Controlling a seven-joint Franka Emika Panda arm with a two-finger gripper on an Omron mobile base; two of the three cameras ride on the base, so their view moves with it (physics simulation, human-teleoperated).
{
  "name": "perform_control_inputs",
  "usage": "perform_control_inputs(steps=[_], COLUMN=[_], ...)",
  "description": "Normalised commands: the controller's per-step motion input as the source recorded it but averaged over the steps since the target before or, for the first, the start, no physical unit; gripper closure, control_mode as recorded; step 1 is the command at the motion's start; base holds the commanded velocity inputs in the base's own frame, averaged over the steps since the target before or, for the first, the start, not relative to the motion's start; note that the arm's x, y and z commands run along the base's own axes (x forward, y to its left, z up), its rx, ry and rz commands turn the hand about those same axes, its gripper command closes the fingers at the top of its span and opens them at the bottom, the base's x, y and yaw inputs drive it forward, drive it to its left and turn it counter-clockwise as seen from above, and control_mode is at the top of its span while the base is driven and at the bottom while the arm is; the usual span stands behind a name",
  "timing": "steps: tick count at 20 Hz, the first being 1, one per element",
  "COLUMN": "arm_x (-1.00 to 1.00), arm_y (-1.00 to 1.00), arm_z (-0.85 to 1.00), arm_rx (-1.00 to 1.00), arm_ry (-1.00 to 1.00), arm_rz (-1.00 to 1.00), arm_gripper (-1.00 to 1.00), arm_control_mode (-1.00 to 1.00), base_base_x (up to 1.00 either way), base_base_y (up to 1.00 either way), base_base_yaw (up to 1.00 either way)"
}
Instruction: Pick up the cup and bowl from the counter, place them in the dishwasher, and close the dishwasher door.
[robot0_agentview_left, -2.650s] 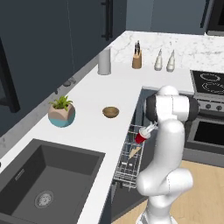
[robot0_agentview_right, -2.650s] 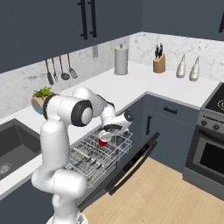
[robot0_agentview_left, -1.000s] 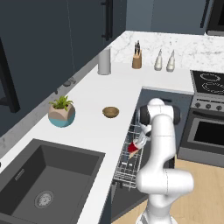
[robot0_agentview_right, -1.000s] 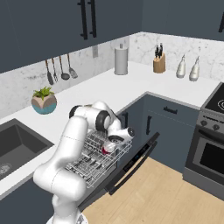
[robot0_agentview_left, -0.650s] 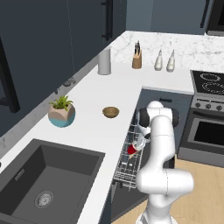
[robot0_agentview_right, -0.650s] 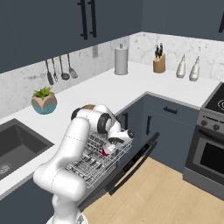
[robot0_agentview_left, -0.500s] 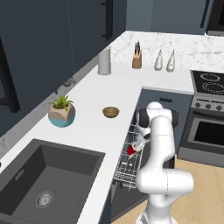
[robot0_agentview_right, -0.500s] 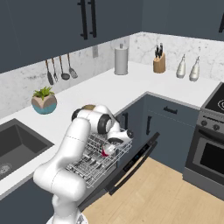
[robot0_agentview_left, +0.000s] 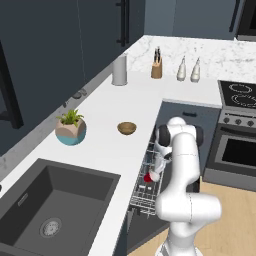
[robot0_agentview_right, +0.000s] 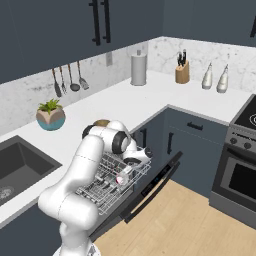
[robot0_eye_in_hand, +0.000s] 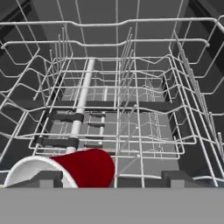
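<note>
Cup stage at its end, by the look of it: red cup lying on its side in the white wire rack of the dishwasher, white rim toward the camera in the hand view. Gripper low over the rack, fingers spread, the left one at the cup's mouth, the other off to the right, jaws released; touching the cup or just clear of it, cannot tell. Also seen from the left base view as a red spot below the hand.

Next move, as a judgement: lift straight up out of the wires without snagging the tines or nudging the cup, then swing across to the bowl.

Left to right in the left base view:
- sink, dark basin, nothing in it but the drain.
- plant pot on the counter, green plant inside.
- brown bowl upright on the counter, near the edge above the rack, apparently empty, not yet collected.
- rack pulled out, holding the cup; no other dishes made out.
- knife block with dark handles, far back near the corner.

Dishwasher door hanging down and open under the rack; closing left for last, after the bowl goes in.
</note>
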Motion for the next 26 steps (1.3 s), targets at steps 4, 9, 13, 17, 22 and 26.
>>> perform_control_inputs(steps=[4,9,13,17,22,26], arm_x=[-0.46,-0.53,-0.55,-0.52,-0.29,-0.12], arm_y=[-0.67,-0.40,-0.11,-0.01,0.00,0.00], arm_z=[0.00,0.35,0.93,1.00,1.00,1.00], arm_rx=[0.00,0.00,0.00,0.00,0.00,0.05], arm_ry=[0.00,-0.05,-0.15,-0.17,-0.05,0.03], arm_rz=[0.00,0.00,0.00,0.00,-0.07,-0.15], arm_gripper=[-1.00,-1.00,-1.00,-1.00,-1.00,-1.00], arm_control_mode=[-1.00,-1.00,-1.00,-1.00,-1.00,-1.00], base_base_x=[0.00,0.00,0.00,0.00,0.00,0.00], base_base_y=[0.00,0.00,0.00,0.00,0.00,0.00], base_base_yaw=[0.00,0.00,0.00,0.00,0.00,0.00])
